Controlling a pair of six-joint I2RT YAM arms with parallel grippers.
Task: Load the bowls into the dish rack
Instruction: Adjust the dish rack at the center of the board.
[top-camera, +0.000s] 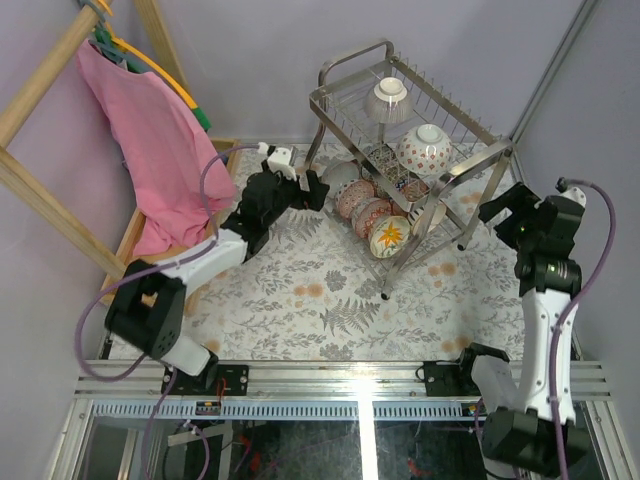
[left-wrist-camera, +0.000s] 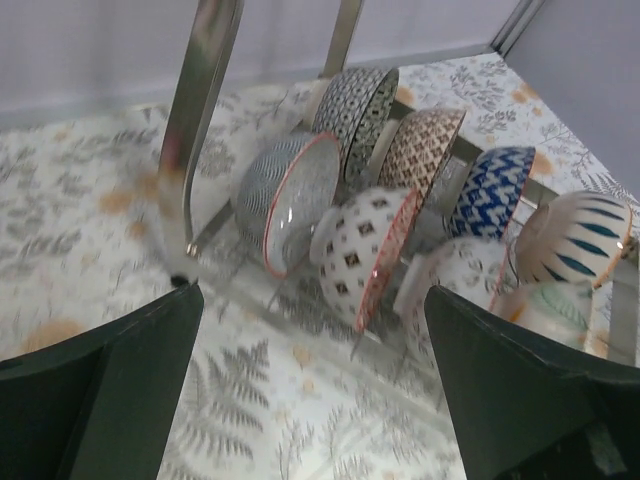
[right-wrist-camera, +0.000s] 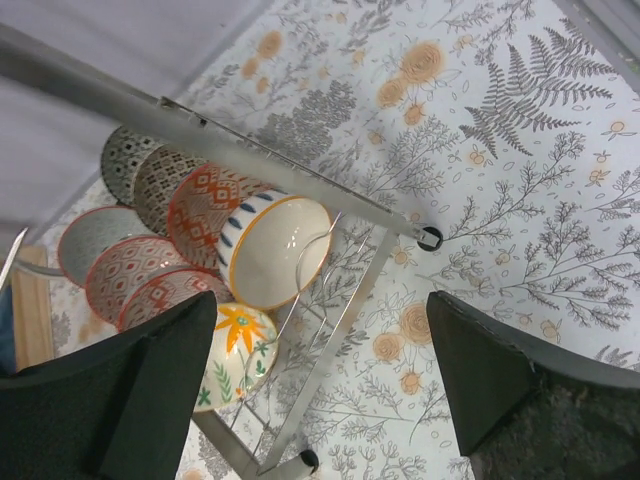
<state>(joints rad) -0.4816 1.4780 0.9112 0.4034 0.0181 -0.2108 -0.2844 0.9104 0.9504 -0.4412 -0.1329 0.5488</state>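
1. On the lower tier of the dish rack (top-camera: 480, 160): bowls (top-camera: 372, 215) standing on edge in rows; two more upturned on the upper tier.
2. Just left of the rack: left gripper (top-camera: 315, 190), jaws spread, empty.
3. Just right of the rack: right gripper (top-camera: 495, 210), jaws spread, empty.

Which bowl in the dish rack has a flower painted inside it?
The cream bowl at the near end of the lower tier. Its inside shows an orange flower with green leaves; the others show geometric patterns or plain insides.
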